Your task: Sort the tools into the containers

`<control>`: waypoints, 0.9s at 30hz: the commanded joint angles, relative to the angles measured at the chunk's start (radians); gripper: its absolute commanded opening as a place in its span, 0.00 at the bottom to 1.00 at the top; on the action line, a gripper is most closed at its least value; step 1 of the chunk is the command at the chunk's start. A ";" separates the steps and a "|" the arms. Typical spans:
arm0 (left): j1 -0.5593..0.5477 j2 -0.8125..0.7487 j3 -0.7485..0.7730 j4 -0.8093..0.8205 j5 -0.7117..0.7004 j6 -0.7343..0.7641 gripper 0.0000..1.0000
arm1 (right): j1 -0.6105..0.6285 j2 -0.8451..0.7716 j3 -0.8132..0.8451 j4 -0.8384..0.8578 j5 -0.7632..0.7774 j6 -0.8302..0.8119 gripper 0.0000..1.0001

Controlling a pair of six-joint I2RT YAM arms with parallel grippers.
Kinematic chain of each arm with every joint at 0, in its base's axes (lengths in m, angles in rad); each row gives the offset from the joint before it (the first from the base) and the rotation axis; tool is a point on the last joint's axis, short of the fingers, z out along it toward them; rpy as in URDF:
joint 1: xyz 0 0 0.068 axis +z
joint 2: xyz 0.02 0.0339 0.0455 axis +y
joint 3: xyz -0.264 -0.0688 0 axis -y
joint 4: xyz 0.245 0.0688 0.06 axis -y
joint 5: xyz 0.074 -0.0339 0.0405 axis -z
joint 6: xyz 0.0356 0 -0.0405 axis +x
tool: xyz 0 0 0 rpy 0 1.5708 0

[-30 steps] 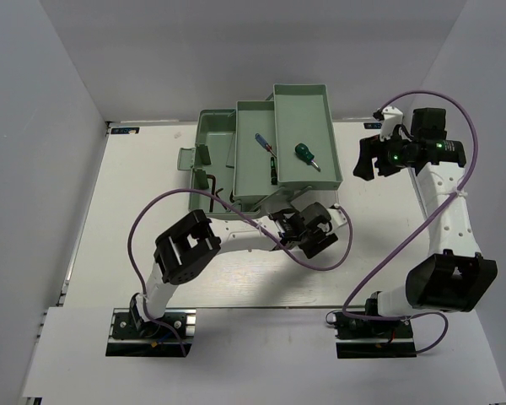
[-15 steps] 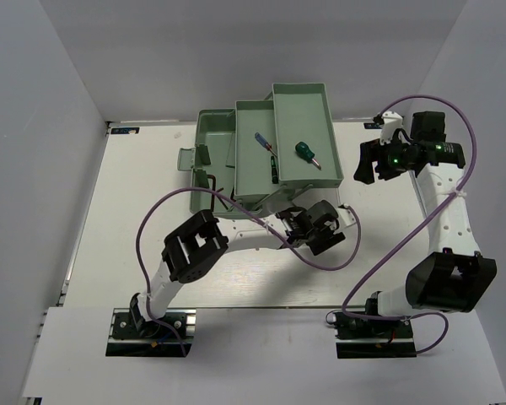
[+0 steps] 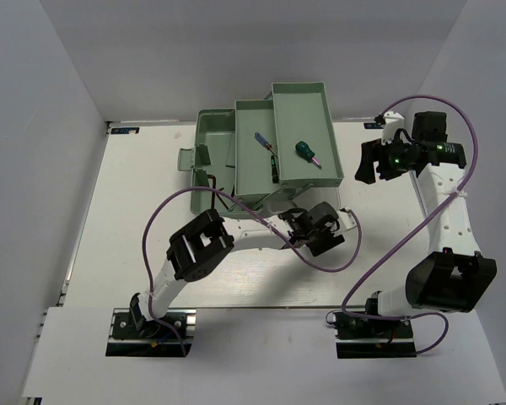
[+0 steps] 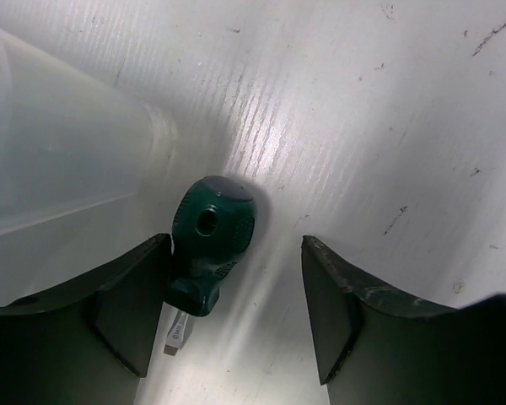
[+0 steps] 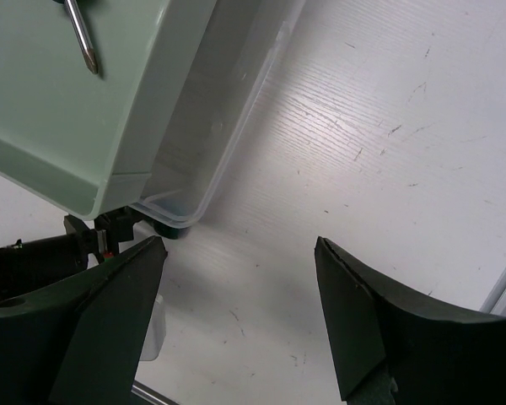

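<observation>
I have left gripper [image 4: 236,283] spread astride stubby screwdriver [image 4: 209,240], contact unclear, ready to pinch; right gripper [image 5: 236,253] spread, empty, parked beside tray [image 5: 59,110].

The translucent bin [image 4: 59,160] hems the green screwdriver [image 4: 209,245] at ten o'clock. Bare table [image 4: 388,126] lies open toward two o'clock.

The white table [image 3: 135,211] carries the toolbox [image 3: 209,128] and a green screwdriver [image 4: 209,245], the translucent bin [image 4: 59,160] just beside its handle.
</observation>
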 commanded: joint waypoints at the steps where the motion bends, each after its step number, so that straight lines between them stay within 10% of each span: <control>1: 0.004 -0.010 -0.008 0.004 0.035 -0.002 0.71 | -0.006 -0.012 -0.001 0.018 -0.023 0.011 0.78; 27: -0.024 -0.113 -0.135 -0.094 0.177 -0.071 0.03 | -0.039 -0.035 -0.053 0.067 -0.078 0.052 0.78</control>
